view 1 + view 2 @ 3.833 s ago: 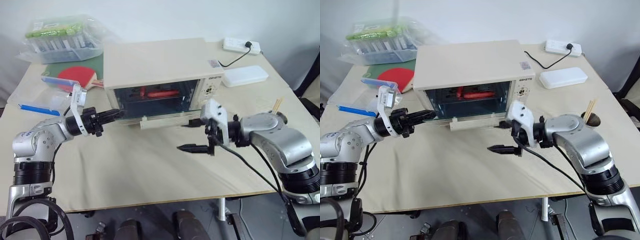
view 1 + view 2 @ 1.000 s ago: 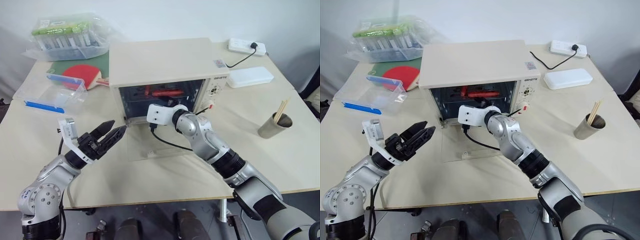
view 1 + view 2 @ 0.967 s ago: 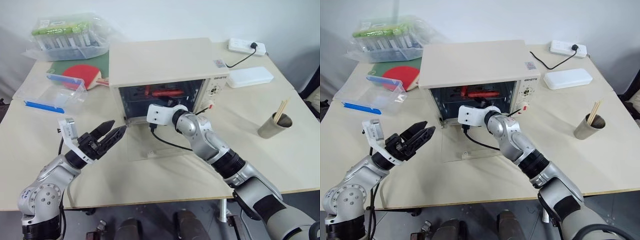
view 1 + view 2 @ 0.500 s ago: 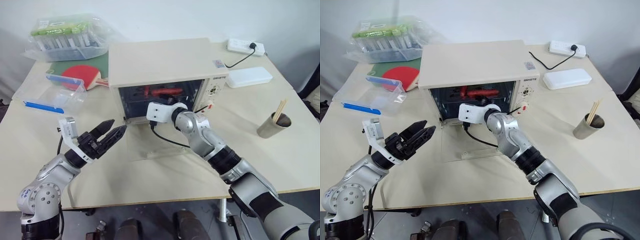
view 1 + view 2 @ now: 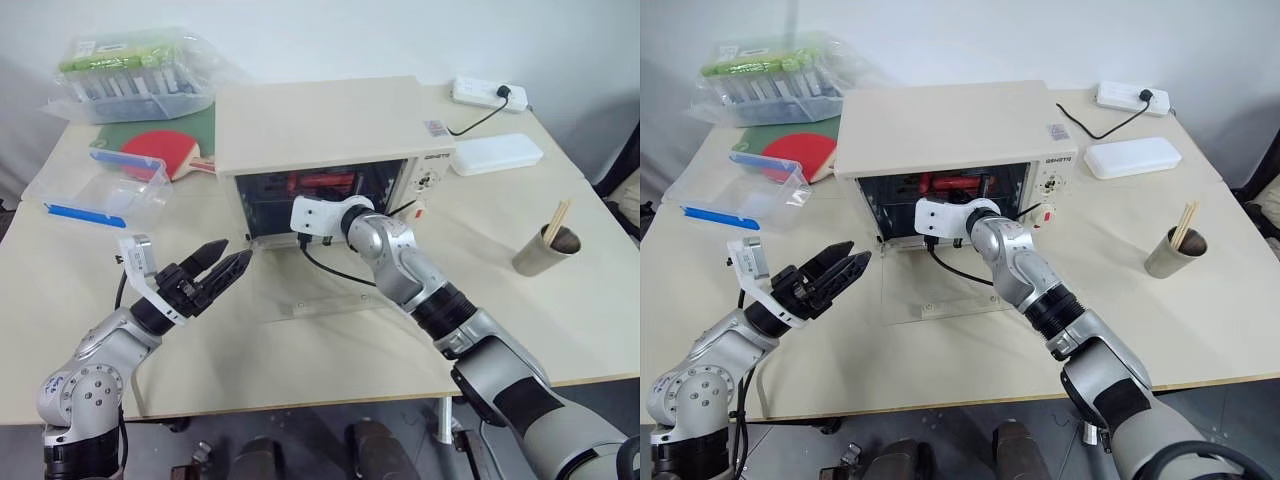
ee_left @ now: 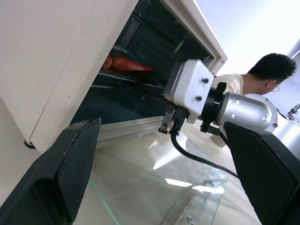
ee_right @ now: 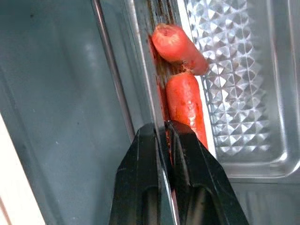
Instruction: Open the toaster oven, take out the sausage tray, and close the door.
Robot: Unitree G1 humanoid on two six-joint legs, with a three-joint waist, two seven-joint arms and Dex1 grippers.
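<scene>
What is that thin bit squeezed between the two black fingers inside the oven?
The right wrist view shows the right gripper shut on the front rim of the sausage tray; nothing else lies between the fingers, and two sausages lie just beyond.

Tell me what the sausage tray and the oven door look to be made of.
The sausage tray: likely thin bright metal, going by its shiny, embossed diamond-pattern bottom. The door, lying open and flat: seemingly clear glass, since the table shows through it, with a pale bar handle, maybe plastic.
</scene>
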